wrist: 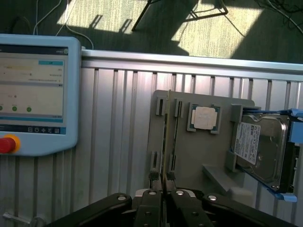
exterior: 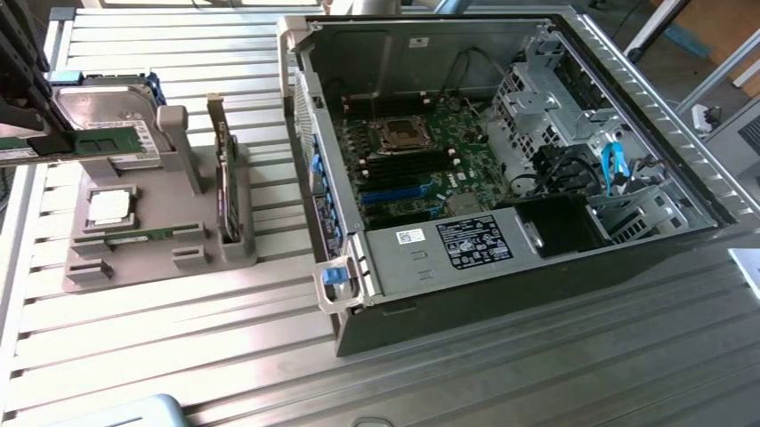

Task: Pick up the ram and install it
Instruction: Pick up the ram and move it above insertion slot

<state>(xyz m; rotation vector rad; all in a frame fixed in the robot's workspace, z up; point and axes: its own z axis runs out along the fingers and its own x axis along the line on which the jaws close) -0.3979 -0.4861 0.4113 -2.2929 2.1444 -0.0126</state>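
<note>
Ribbed metal tabletop carries everything. At its near edge, toward the exterior view's left, the corner of a light-blue teach pendant shows. Beyond it, a grey holder tray sits on the exterior view's left part of the tabletop. A square silver processor chip lies flat in the tray, and a wide expansion card stands upright on edge along the tray's side nearest the computer. A hard drive rests at the tray's far end. The gripper hangs above the tray's far-left part. In the wrist view its fingers are pressed together on the ram, seen there edge-on as a thin strip reaching out from the tips. In the exterior view the ram's green face juts level from the gripper across the front of the hard drive, well apart from the computer. The open computer case fills the exterior view's right part of the tabletop, and the motherboard lies inside it.
</note>
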